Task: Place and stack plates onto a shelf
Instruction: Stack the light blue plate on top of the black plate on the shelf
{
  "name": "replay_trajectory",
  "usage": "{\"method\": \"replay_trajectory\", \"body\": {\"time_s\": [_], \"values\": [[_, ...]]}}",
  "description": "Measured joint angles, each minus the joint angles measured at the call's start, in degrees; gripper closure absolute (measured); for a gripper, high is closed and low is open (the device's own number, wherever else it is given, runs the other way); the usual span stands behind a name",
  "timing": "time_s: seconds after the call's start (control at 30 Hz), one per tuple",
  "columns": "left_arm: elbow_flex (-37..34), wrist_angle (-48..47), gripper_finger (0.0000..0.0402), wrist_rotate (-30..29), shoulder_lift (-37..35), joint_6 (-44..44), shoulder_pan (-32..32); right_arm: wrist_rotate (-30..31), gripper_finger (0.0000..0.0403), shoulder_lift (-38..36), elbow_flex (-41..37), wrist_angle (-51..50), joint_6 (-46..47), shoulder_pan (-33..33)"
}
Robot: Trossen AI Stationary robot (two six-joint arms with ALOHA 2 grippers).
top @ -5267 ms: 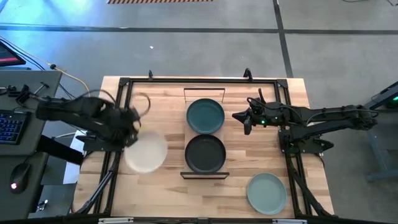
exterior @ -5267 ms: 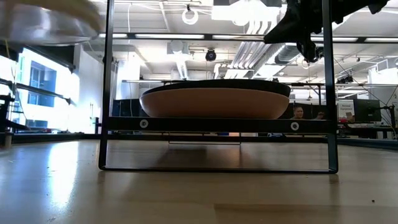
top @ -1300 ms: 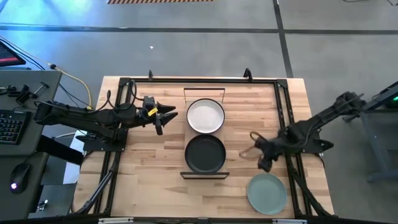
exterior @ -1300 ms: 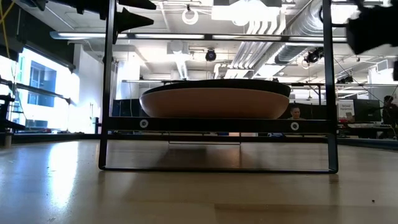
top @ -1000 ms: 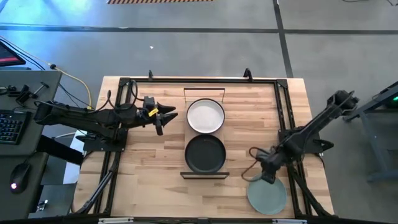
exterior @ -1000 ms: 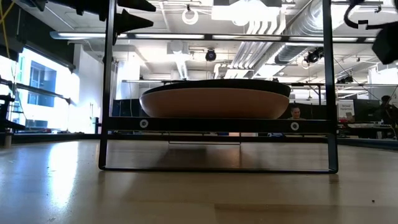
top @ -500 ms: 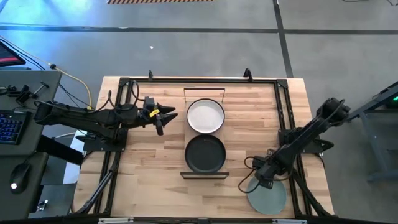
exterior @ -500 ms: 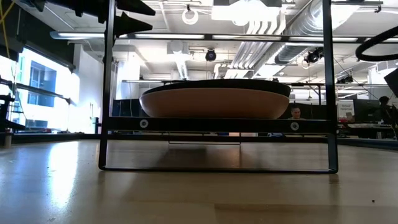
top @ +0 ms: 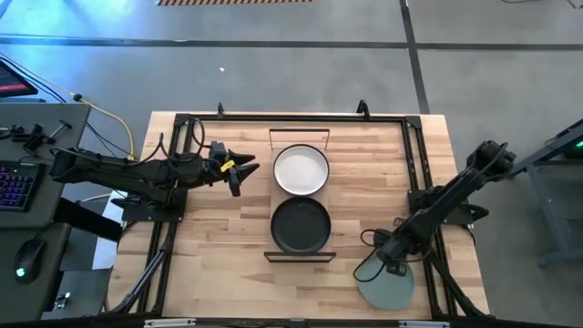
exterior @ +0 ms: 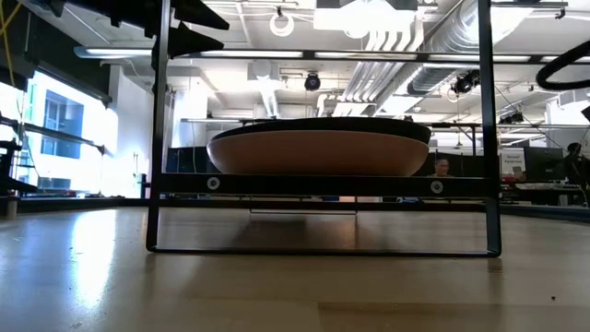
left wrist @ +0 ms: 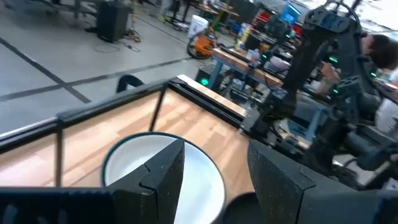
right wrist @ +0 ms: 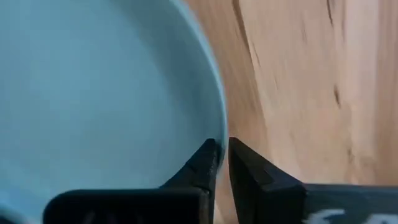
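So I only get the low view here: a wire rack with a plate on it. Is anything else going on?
Observer: Yes. The right pincer is down at the rim of a pale green plate lying on the tabletop.
Operator: Has it grabbed it?
Observer: Its fingers straddle the rim, nearly closed.
Operator: And the rack?
Observer: The shelf carries two stacks, a cream-white plate and a black plate on top.
Operator: The other arm?
Observer: The left pincer waits open beside the shelf.
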Motion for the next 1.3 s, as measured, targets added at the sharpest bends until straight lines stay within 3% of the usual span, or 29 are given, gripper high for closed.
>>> {"method": "replay_trajectory", "body": {"time_s": [0.13, 0.4, 0.53, 0.73, 0.97, 1.1, 1.3], "values": [[0.0, 0.3, 0.0236, -1.7, -0.1, 1.3, 0.0, -2.0, 0.0399, -6.6, 0.0, -2.4, -0.4, 0.0], [0.0, 0.3, 0.0236, -1.7, -0.1, 1.6, 0.0, -0.5, 0.0402, -21.0, 0.0, -5.6, 4.0, -0.1], [0.0, 0.3, 0.0236, -1.7, -0.1, 1.6, 0.0, -0.1, 0.0402, -22.8, 0.0, -8.7, 4.4, -0.1], [0.0, 0.3, 0.0236, -1.7, -0.1, 1.6, 0.0, -0.2, 0.0403, -23.4, 0.0, -4.9, 3.1, -0.1], [0.0, 0.3, 0.0236, -1.7, -0.1, 1.6, 0.0, 8.5, 0.0398, -23.4, 0.0, -11.0, 8.0, -0.1], [0.0, 0.3, 0.0236, -1.7, -0.1, 1.6, 0.0, 9.8, 0.0361, -23.4, 0.0, -10.2, 5.8, -0.1], [0.0, 0.2, 0.0236, -1.7, -0.1, 1.5, 0.0, 6.9, 0.0251, -18.5, 0.0, -3.6, -5.9, -1.6]]}}
